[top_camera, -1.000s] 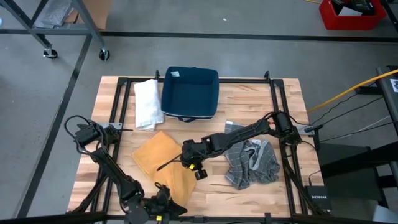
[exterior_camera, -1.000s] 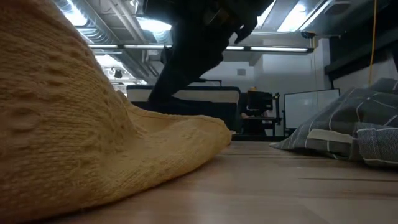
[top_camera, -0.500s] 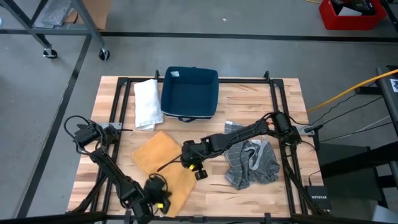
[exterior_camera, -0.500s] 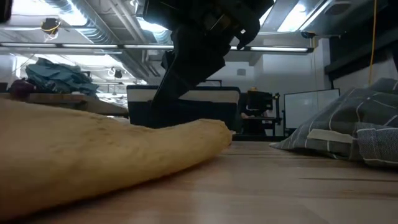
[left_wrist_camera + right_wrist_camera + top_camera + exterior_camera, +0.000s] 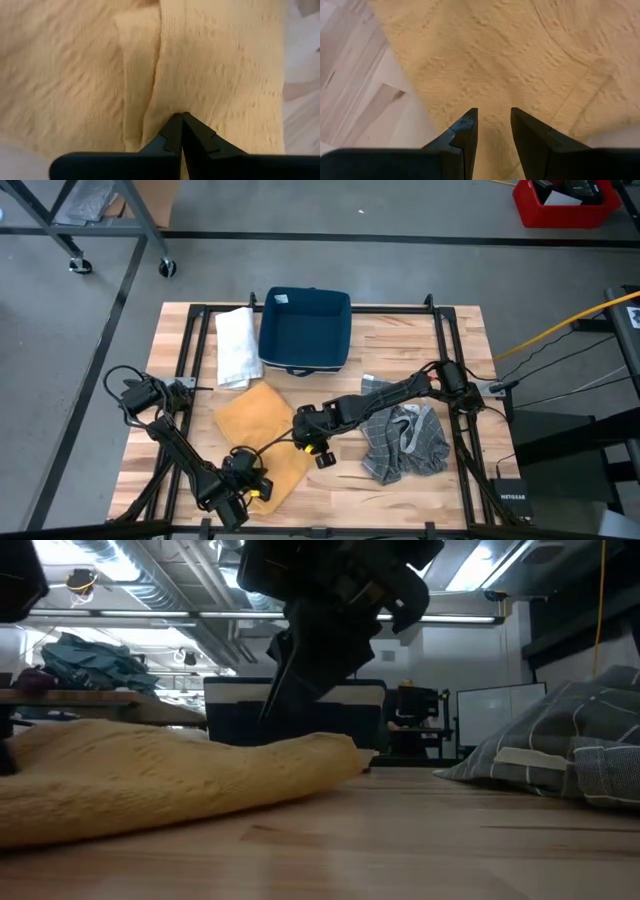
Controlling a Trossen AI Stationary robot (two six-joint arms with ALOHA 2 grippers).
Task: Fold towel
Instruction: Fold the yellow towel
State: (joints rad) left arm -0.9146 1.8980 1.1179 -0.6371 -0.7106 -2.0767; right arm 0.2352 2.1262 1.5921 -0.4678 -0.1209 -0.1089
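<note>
Left tool [image 5: 250, 485], pinched shut on the towel [image 5: 262, 442], has hauled its front-left corner inward and down flat on the desk [image 5: 400, 340], right tool [image 5: 312, 442] part-open over the right edge; first fold looks nearly laid.

The yellow towel [image 5: 262, 432] was a soft knitted cloth, matt, with a nubbly, ribbed weave plain in both wrist views. Under it the bench [image 5: 330, 395] was pale wood in butcher-block strips, smooth with a slight sheen, edged by a black metal frame [image 5: 439, 340]. Beyond the yellow towel, the white towel [image 5: 237, 346] looked like thick matt cloth. Beside that, the blue bin [image 5: 305, 329] seemed smooth and matt, fabric or plastic I could not tell. Right of the yellow towel, the grey checked cloth [image 5: 408, 442] lay thin and rumpled. The pincer fingers [image 5: 462, 140] were dark, smooth, matt plastic.
</note>
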